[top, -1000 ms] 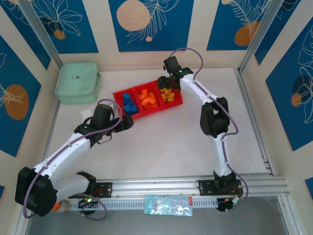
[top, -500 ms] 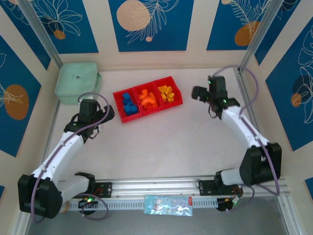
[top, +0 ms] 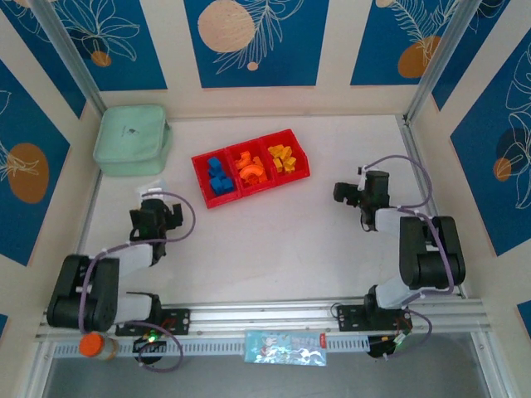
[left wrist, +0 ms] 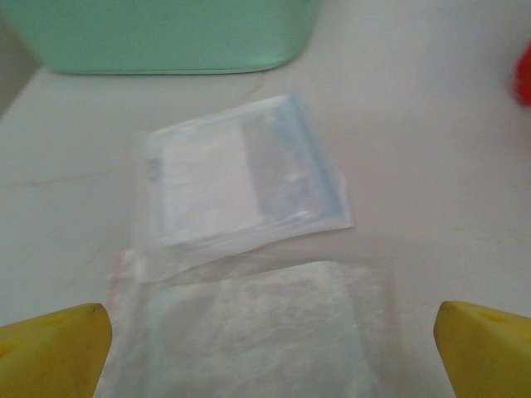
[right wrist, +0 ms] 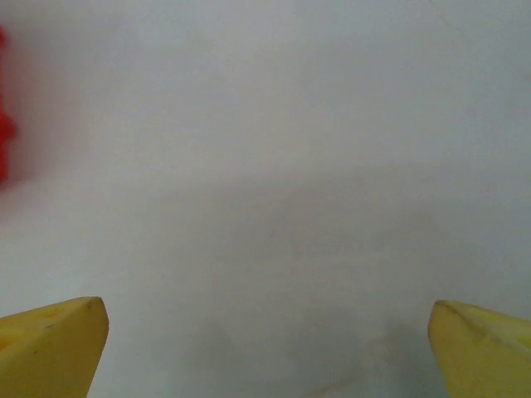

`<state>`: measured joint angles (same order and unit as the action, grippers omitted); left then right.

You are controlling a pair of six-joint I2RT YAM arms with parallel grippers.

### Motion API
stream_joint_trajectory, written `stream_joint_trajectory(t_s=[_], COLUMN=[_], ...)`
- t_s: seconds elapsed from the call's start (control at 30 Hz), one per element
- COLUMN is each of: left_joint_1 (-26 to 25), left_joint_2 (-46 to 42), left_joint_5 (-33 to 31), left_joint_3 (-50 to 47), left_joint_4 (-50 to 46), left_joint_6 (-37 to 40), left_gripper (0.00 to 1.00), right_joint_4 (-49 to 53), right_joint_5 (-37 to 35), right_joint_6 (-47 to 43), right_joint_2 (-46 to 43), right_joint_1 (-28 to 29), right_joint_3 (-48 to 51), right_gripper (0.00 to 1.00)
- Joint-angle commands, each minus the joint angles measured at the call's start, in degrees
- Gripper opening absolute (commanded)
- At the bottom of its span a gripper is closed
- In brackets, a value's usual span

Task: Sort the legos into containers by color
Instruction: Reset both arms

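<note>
Pulling back toward bases since previous frame: left gripper (top: 157,215) at 9 o'clock, right gripper (top: 343,192) at 3 o'clock, both gaping wide, released. Sitting colour-sorted inside red tray (top: 198,166) at 12 o'clock: legos (top: 250,168).

Your mint green pouch (top: 131,139) sits at the table's (top: 274,240) far left. Two clear bags (left wrist: 241,178) overlap near it.

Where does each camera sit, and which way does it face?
Top external: above, behind the bases, looking down on table, red tray, left claw, right claw.
Left wrist: behind left claw, facing clear bags and green pouch; yellow fingertips apart.
Right wrist: behind right claw, facing bare table; fingertips apart.
Shared: pouch, top and left wrist; tray, top and right wrist.
</note>
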<state>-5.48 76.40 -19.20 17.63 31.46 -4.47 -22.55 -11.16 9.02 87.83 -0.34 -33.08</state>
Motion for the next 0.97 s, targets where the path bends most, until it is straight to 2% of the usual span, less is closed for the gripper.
stream_joint_trajectory(t_s=[0.0,0.07,0.13,0.17,0.23,0.27,0.37,0.43,0.93], left_joint_1=[0.6,0.7,0.7,0.7,0.8,0.7,0.7,0.7,0.8], left_joint_2=[3.7,8.1,13.1,14.5,12.7,13.5,13.4,13.3,13.3], left_joint_5=[9.4,11.1,13.7,14.4,12.5,11.2,10.8,9.7,9.7], left_joint_3=[0.9,0.3,-0.7,-0.7,2.6,4.1,3.3,3.0,3.1], left_joint_4=[19.3,24.7,30.9,33.7,24.2,22.5,23.9,24.1,24.1], left_joint_6=[5.8,6.3,7.2,7.9,6.8,6.5,6.5,6.1,6.1], left_gripper=[0.99,0.99,0.99,0.99,0.99,0.99,0.99,0.99,0.99], right_joint_4=[-17.9,-31.1,-22.0,-23.3,-22.5,-23.4,-23.4,-23.1,-22.9], right_joint_5=[7.8,9.3,9.5,10.2,10.1,8.7,6.7,8.3,8.4], right_joint_6=[-3.4,-3.1,-4.0,-3.2,-3.0,-3.4,-4.0,-3.6,-3.6], right_joint_2=[-2.4,0.2,-1.2,-0.3,-0.7,-0.5,-0.6,-0.6,-0.8], right_joint_1=[0.1,-0.1,0.0,-0.7,-0.8,-0.1,0.7,0.0,0.0], right_joint_3=[6.8,12.1,8.8,8.7,8.7,8.9,9.1,8.9,8.9], right_gripper=[0.99,0.99,0.99,0.99,0.99,0.99,0.99,0.99,0.99])
